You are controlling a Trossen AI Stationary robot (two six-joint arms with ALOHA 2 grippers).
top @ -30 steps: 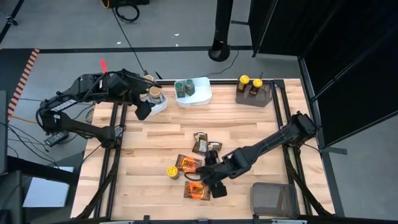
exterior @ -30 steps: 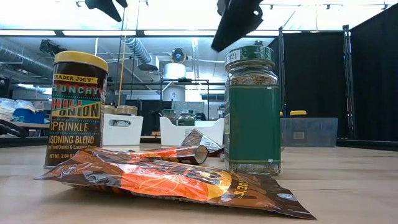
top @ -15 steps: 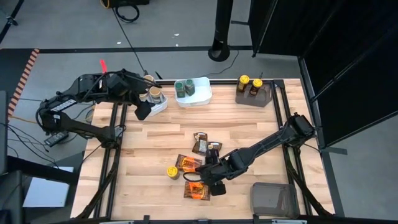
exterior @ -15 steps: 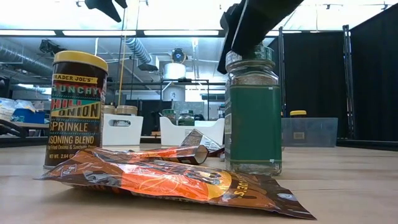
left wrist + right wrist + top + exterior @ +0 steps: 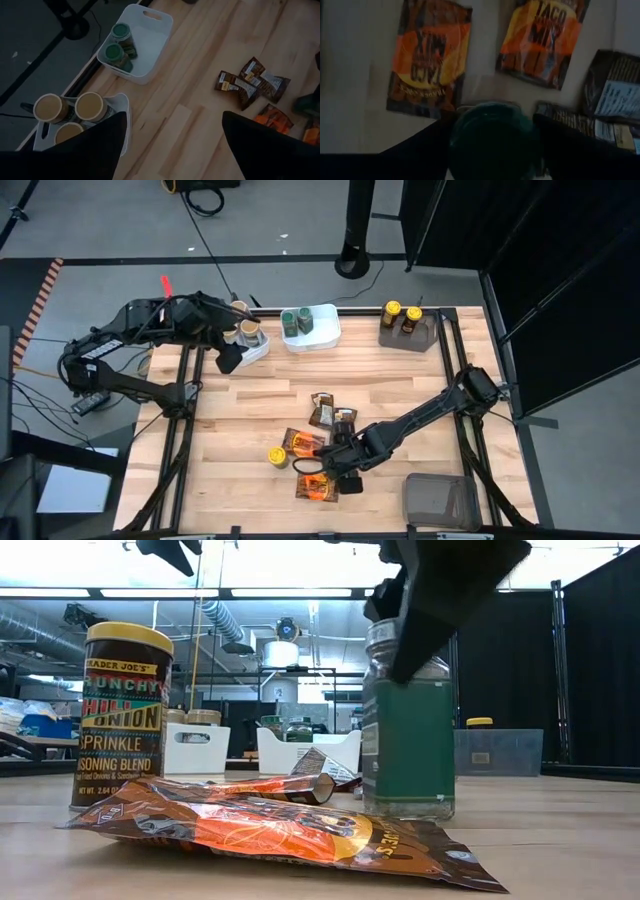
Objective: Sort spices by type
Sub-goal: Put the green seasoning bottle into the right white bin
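Hovering with fingers spread wide and empty, the left gripper [image 5: 229,358] waits just beside the white tub [image 5: 255,350] of tan-lid jars. The right gripper [image 5: 343,473] straddles the green-lid jar [image 5: 407,720], which stands between its fingers, packets [image 5: 431,55] just beside. The grasp looks unfinished; next it must squeeze, then lift.

The right arm stretches low across the table, and its right gripper [image 5: 337,471] points down with the 2 fingers [image 5: 420,145] spread apart. The left arm stays bent at the far corner; its left gripper [image 5: 232,358] is wide open.
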